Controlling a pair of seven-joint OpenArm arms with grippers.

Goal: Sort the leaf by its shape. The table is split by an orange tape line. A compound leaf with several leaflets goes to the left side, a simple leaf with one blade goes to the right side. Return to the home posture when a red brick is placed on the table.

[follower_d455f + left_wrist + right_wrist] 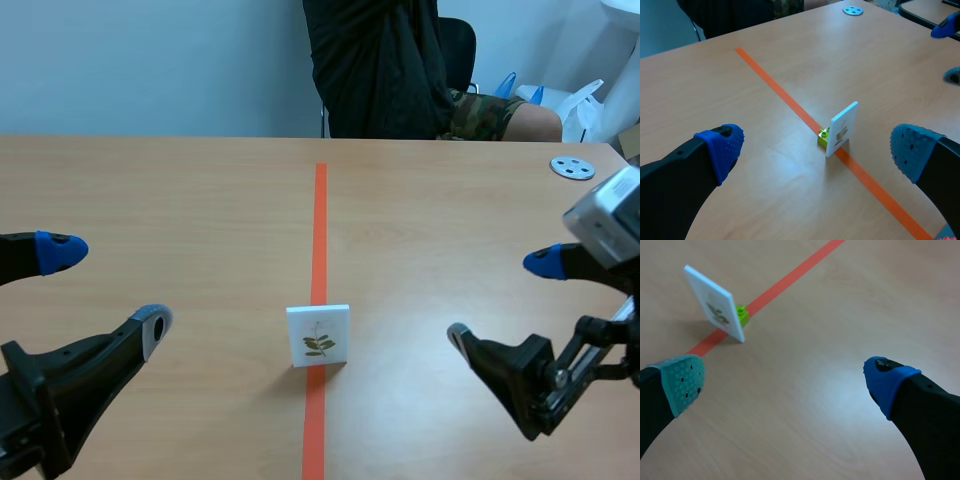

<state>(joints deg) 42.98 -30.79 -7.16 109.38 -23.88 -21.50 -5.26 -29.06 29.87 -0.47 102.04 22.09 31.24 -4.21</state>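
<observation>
Nothing is sorted yet, folks. The leaf card (318, 336) stands upright right on the orange tape line (320, 220), with a small green brick (824, 137) at its foot. It sits ahead of the left pincer (107, 286), in line with the gap between its fingers and well apart from both pads. That pincer is spread wide and holds nothing.

Same story for the right pincer (501, 298): fingers spread and empty. The card lies ahead of it, off toward its grey-green pad (682, 382), with no contact.

The print on the card is small, but it looks like a stem with several leaflets. My call is compound, and that means the left side of the line. So the whole job is ahead: grip the card, carry it off the tape, set it down on the left. The left pincer looks better placed for that.

No red brick shows on the table, so there is no call to go home. A person (380, 70) sits across the table, far beyond both pincers, and a grey disc (572, 167) lies well out past the right one.
</observation>
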